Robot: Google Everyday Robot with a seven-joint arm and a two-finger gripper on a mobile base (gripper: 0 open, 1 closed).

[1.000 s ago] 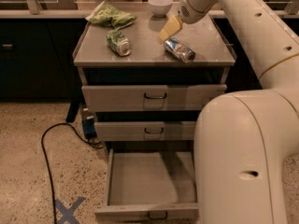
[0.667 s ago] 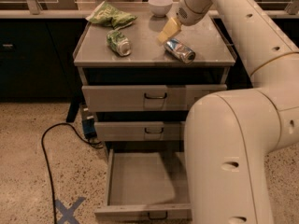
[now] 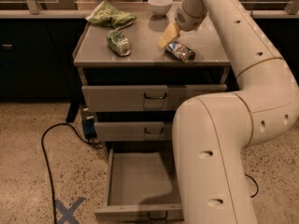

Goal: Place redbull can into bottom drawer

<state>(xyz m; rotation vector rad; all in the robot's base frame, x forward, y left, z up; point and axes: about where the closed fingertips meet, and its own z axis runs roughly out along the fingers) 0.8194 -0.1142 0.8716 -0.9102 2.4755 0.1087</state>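
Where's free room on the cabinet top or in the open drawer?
The bottom drawer floor is bare left of the arm. On the cabinet top, the front left corner by the green can and the right edge past the redbull can are free. Crowded around the hand at that can.

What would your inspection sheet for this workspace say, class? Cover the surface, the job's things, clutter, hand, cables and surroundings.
Surface: grey cabinet top, carrying several items.
Job's things: redbull can lying on its side on the cabinet top; bottom drawer pulled out, its visible floor bare.
Clutter: green can on its side, green bag, white bowl.
Hand: hand over the cabinet top, close beside the redbull can.
Cables: black cable looping on the floor left of the drawers.
Surroundings: speckled floor with a blue tape cross.
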